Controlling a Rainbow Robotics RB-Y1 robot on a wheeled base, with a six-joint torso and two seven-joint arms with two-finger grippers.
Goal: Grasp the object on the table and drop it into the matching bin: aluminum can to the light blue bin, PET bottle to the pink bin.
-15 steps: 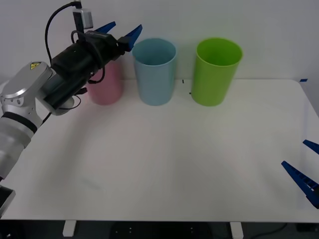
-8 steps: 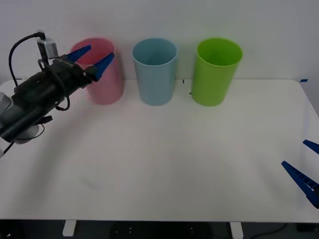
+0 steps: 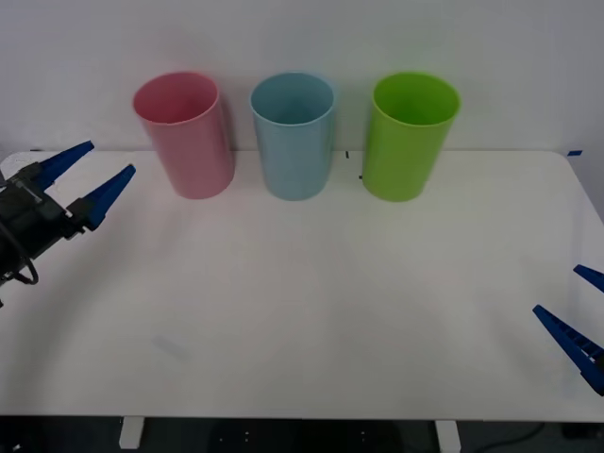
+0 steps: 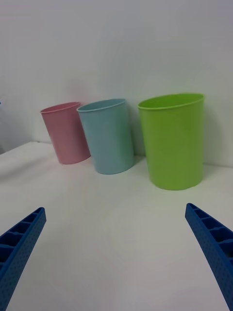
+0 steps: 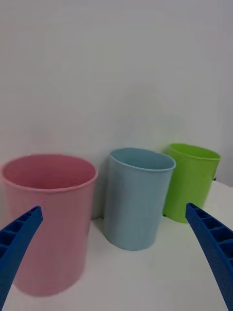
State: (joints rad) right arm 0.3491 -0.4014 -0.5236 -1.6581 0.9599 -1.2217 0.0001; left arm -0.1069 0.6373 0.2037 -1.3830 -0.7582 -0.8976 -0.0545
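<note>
The aluminum can and the PET bottle are out of view. Along the back of the white table (image 3: 311, 302) stand the pink bin (image 3: 184, 137) and, to its right, the light blue bin (image 3: 294, 142). My left gripper (image 3: 92, 175) hovers open and holds nothing at the table's far left edge, left of and nearer than the pink bin. The left wrist view faces the pink bin (image 5: 48, 228) and the light blue bin (image 5: 136, 199) between the open left gripper (image 5: 114, 209). My right gripper (image 3: 578, 316) is parked open at the table's front right; the open right gripper (image 4: 115, 209) holds nothing.
A lime green bin (image 3: 408, 142) stands right of the light blue bin, and it is the nearest one in the right wrist view, lime green bin (image 4: 174, 141). A plain white wall rises right behind the three bins.
My left arm has drawn back from above the pink and light blue bins, leftwards and down to the table's left edge, fingers still open. The right arm has not moved.
</note>
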